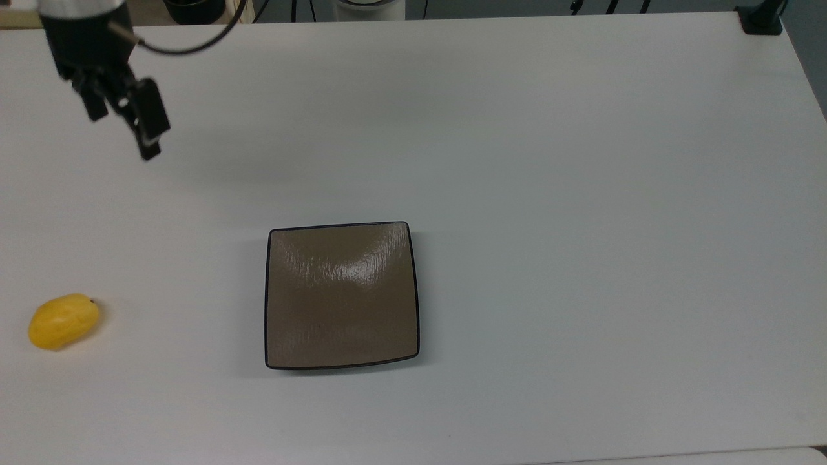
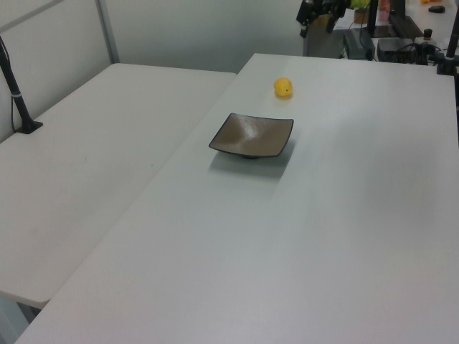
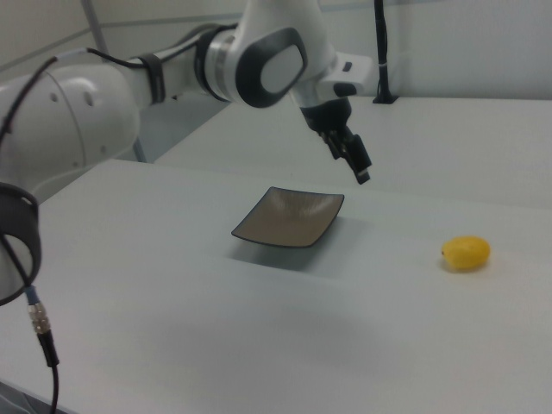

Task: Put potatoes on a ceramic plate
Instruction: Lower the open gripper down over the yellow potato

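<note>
One potato (image 1: 63, 321) lies off the bare ceramic plate (image 1: 342, 296); end effector (image 1: 123, 129) parted, empty.

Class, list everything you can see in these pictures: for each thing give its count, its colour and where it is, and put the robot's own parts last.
potato: one, bright yellow, lying on the table near the top view's left edge, apart from the plate.
ceramic plate: one, glossy brown with a black rim, square, near the table's middle, with nothing on it.
table: one, white, under the plate and potato.
second table: one, white, adjoining on the left view's left.
arm: one, white and grey, reaching over the table.
gripper: one, black, in the air above the table at the top view's upper left, holding nothing.
</note>
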